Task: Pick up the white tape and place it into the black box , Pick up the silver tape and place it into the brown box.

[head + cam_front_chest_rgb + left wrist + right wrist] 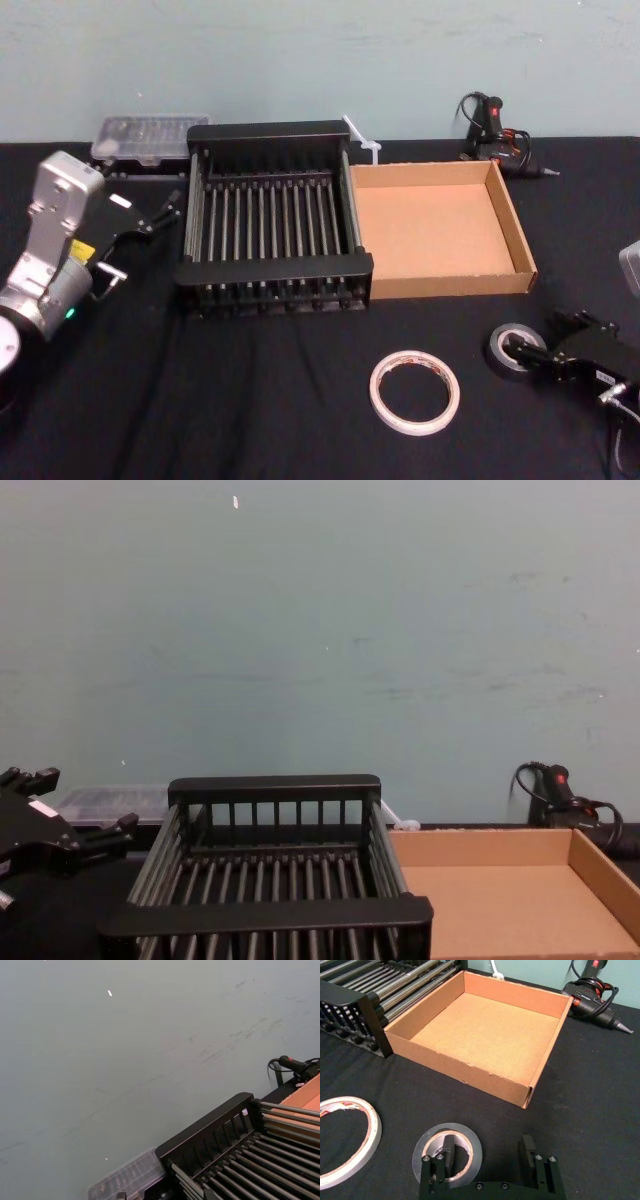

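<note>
The silver tape (498,352) is laid flat on the black tabletop (250,400), in front of the brown box (450,285). It is straddled by the right gripper (487,1152): the jaws are spread, one inside the core, one outside the roll. The white tape (414,392) is laid near, to its left. The left gripper (150,212), jaws spread, is held beside the black box (275,268).

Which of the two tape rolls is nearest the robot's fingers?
The silver tape, the smaller dark grey roll: the right gripper straddles its rim, fingers open. The white tape lies apart, untouched.
</note>
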Motion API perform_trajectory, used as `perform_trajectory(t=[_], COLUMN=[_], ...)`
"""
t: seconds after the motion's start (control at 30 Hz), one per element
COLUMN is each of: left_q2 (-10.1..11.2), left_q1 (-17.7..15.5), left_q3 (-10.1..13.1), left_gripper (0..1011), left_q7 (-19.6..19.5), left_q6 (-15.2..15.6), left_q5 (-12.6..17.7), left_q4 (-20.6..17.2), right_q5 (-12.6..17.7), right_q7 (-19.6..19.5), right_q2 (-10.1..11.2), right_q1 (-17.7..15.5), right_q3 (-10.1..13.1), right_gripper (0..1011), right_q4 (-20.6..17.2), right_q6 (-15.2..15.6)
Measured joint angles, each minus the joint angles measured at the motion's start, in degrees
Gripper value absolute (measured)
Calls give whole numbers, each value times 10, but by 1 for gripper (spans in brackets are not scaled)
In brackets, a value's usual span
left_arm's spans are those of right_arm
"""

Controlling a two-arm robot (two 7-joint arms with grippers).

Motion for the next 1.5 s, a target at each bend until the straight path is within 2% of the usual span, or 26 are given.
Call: perform_trajectory(t=[0.33, 0.53, 0.77, 1.27, 1.5], left_q2=[0, 0, 0, 0, 0], left_q1=[0, 0, 0, 0, 0], left_q3=[0, 0, 0, 0, 0], left_gripper=[1001, 1002, 1001, 1001, 1001], left_q7=[0, 0, 0, 0, 0], left_q6=[0, 0, 0, 0, 0], left_q5=[0, 0, 0, 0, 0], left_q4=[0, 0, 0, 0, 0], right_q5=[0, 0, 0, 0, 2], right_q7=[0, 0, 0, 0, 8], right_q2=[0, 0, 0, 0, 0], right_q1=[0, 0, 0, 0, -6], right_q3=[0, 0, 0, 0, 7], right_gripper=[570, 346, 157, 157, 157], right_q4=[0, 0, 0, 0, -4], right_q6=[-1, -1, -1, -1, -11])
